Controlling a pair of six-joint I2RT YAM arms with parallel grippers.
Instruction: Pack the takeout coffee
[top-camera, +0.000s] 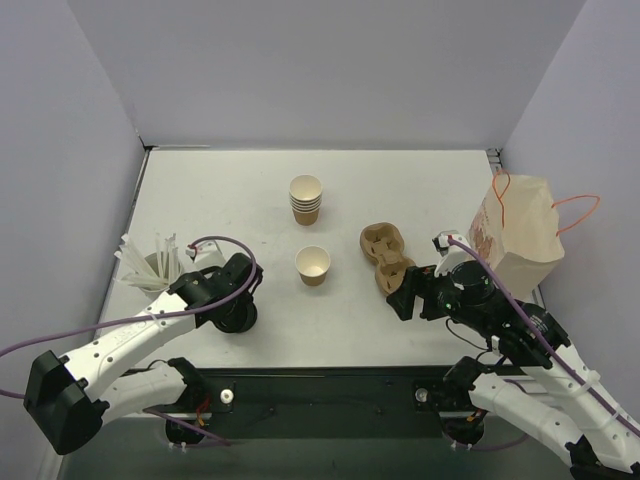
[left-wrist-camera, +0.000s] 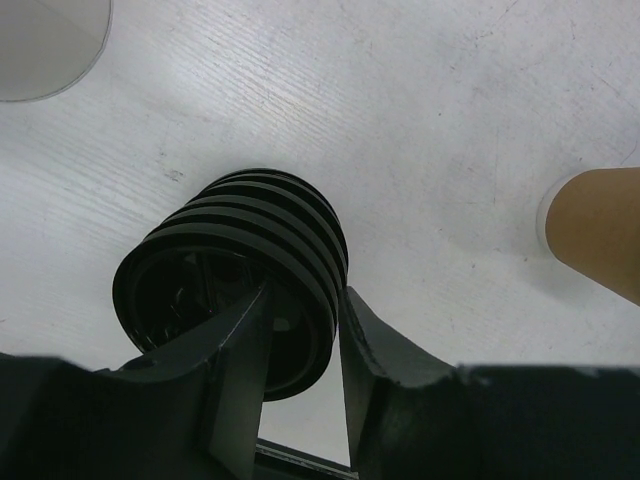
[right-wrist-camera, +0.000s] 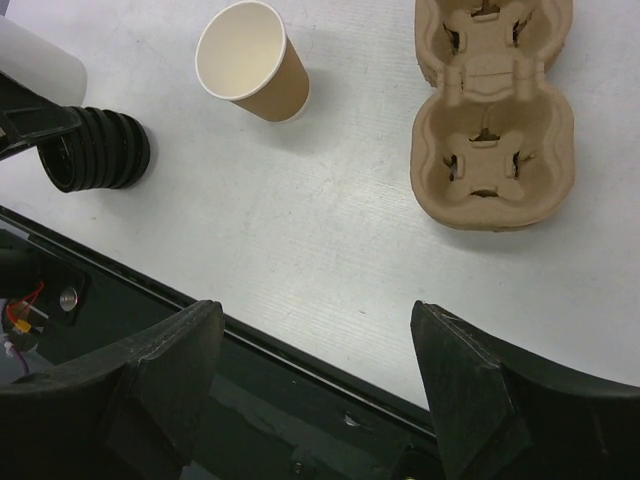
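— White table (top-camera: 400, 190), walls on three sides. Cup?
— Cup (top-camera: 313, 264) upright mid-table, well right of my left claw (left-wrist-camera: 303, 300). That claw straddles the rim of the lids (left-wrist-camera: 240, 270), which stand upright. Clamped or not, I can't tell.
— Right claw?
— Right claw (right-wrist-camera: 315, 320) gapes, holding nothing, over the near edge. Carrier (right-wrist-camera: 490, 120) ahead, open table between.
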